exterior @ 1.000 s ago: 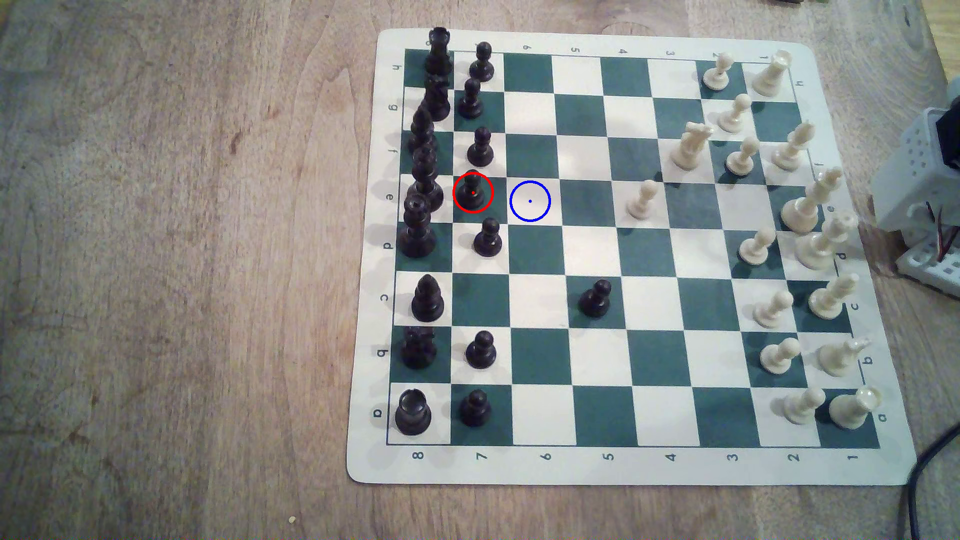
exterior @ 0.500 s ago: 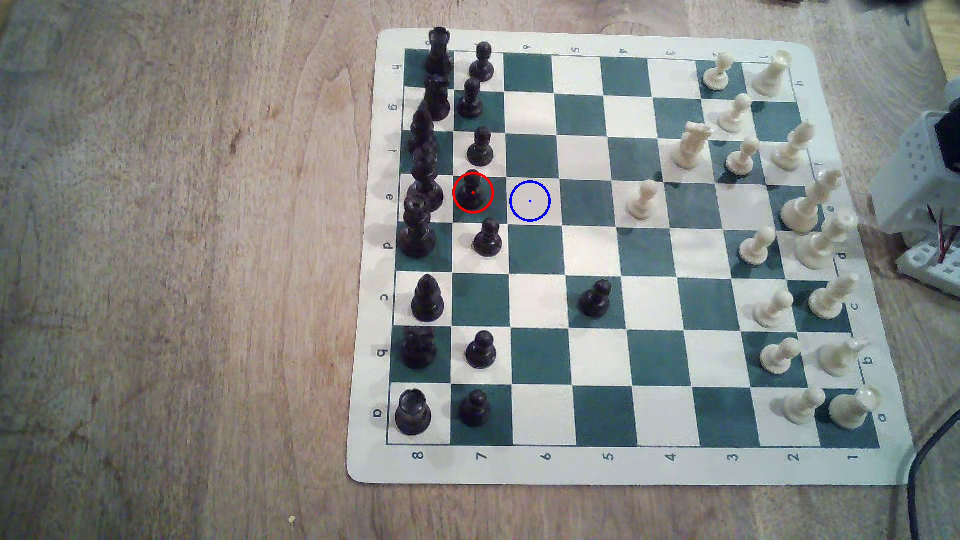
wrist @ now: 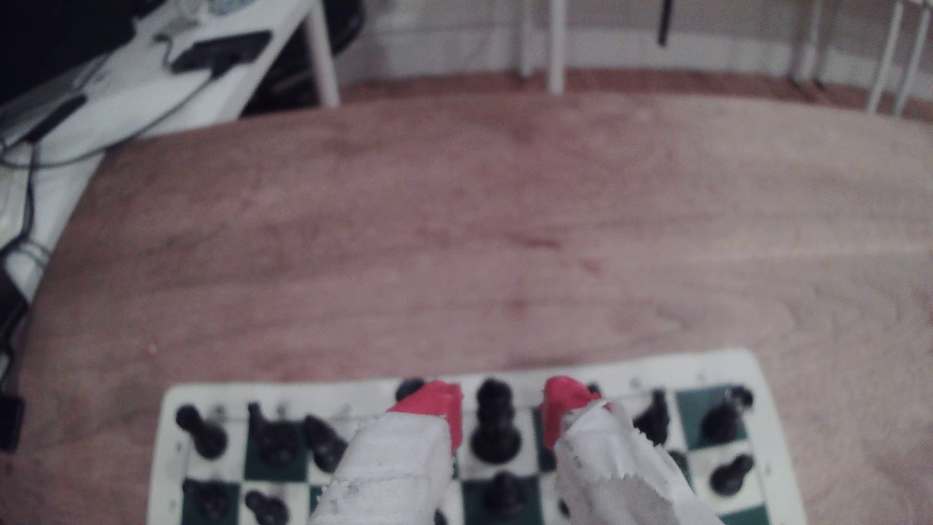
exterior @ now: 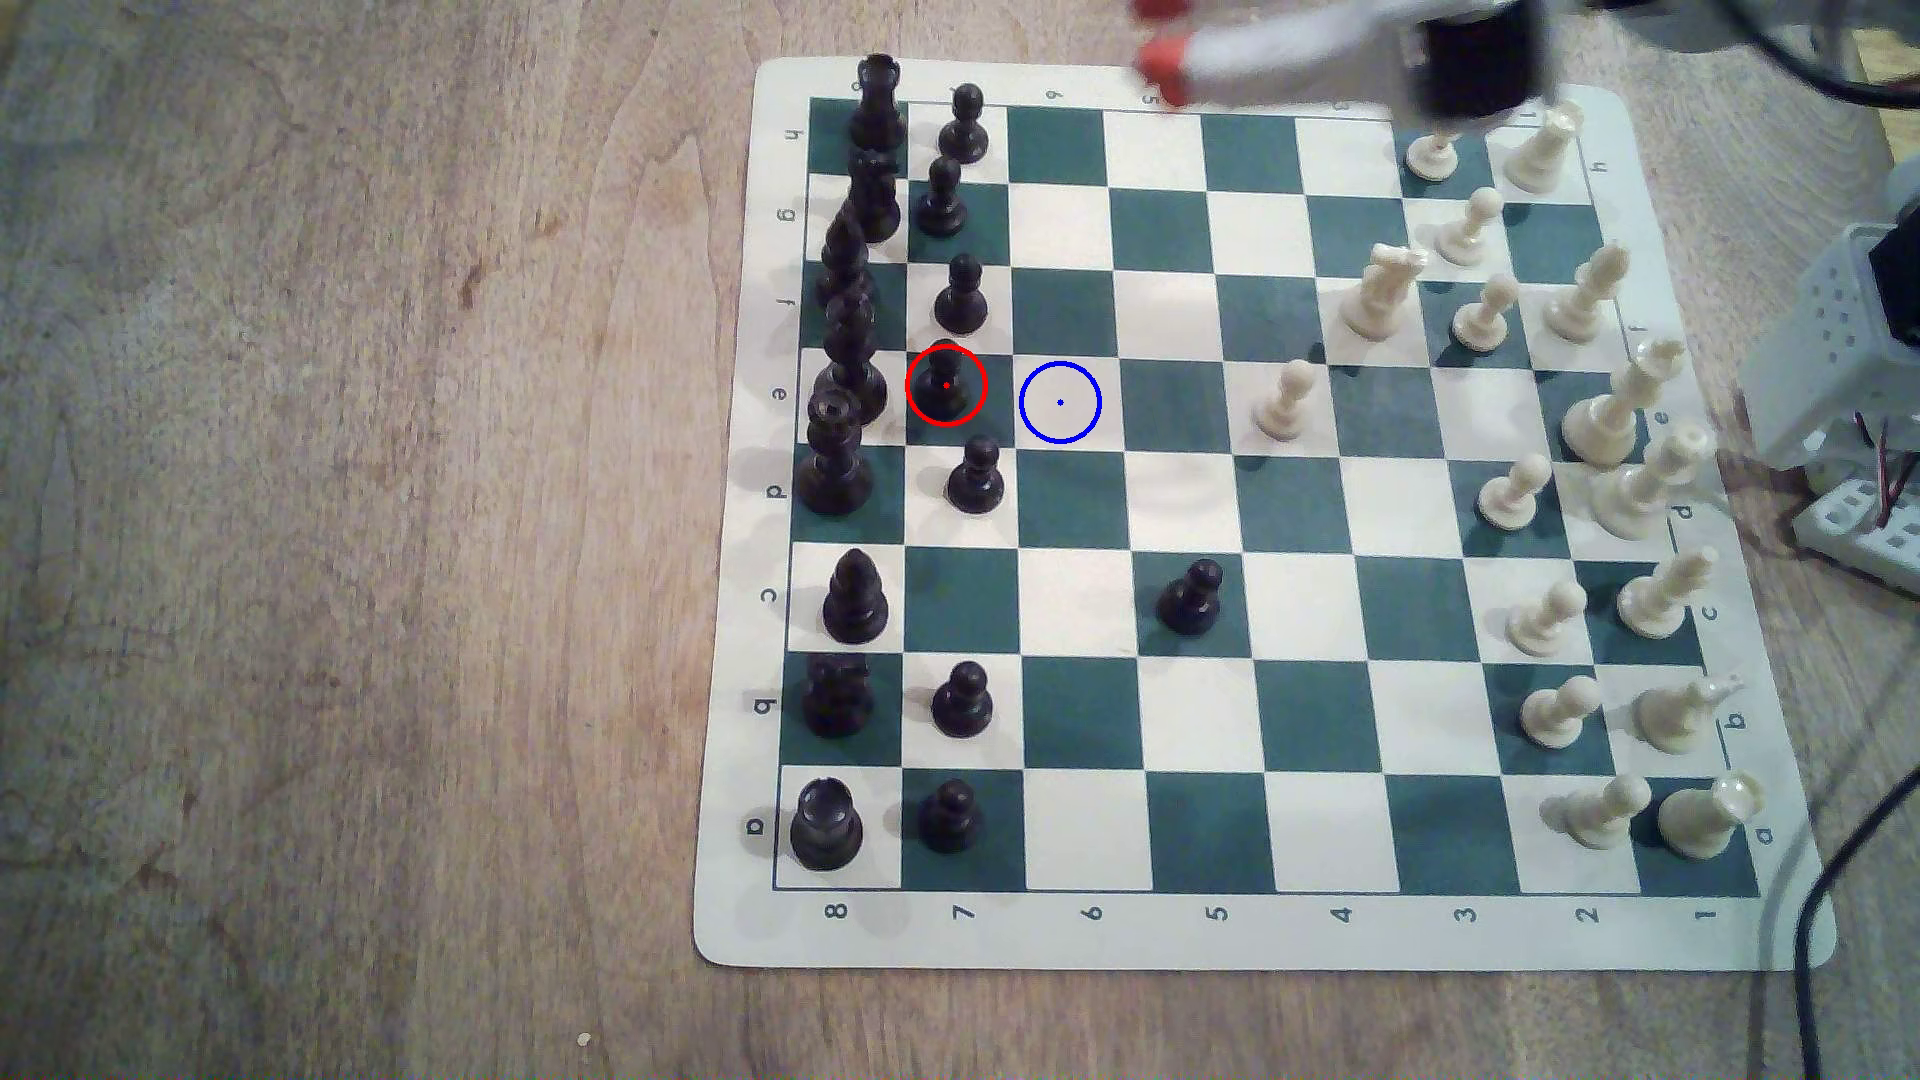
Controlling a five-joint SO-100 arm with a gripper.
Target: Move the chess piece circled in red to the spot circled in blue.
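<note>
Claw (exterior: 1158,47), white-wrapped with red-tipped fingers, has entered the exterior view at about 12 o'clock of the board, where half a second ago we recorded no arm over the playing field. In the wrist view we find the claw (wrist: 502,409) with its two red fingertips (wrist: 434,404) standing apart and nothing between them but the distant black pieces, so we record it as spread and empty.

We locate the small matte black pawn ringed in red (exterior: 945,382) on its dark green square in the second column from the exterior view's left, upright, with taller black pieces just beside it toward 9 o'clock and fellow black pawns near it at 12 and 6 o'clock. It stands as it did in both earlier pictures. The cream-white square marked with a thin blue ring (exterior: 1060,402) adjoins it at 3 o'clock and carries nothing.

The green-and-cream vinyl chess mat (exterior: 1257,940) lies flat on the wooden desk (exterior: 364,519). A lone cream pawn (exterior: 1284,400) sits farther along the same row toward 3 o'clock, well apart from the blue ring.

Our judgement: the approach has only begun. The claw is well apart from the pawn and high, so travel toward 7 o'clock and a descent remain. We flag the crowding: neighbouring pawns and the tall back-row pieces leave little room, and a wide or tilted descent could topple them.
</note>
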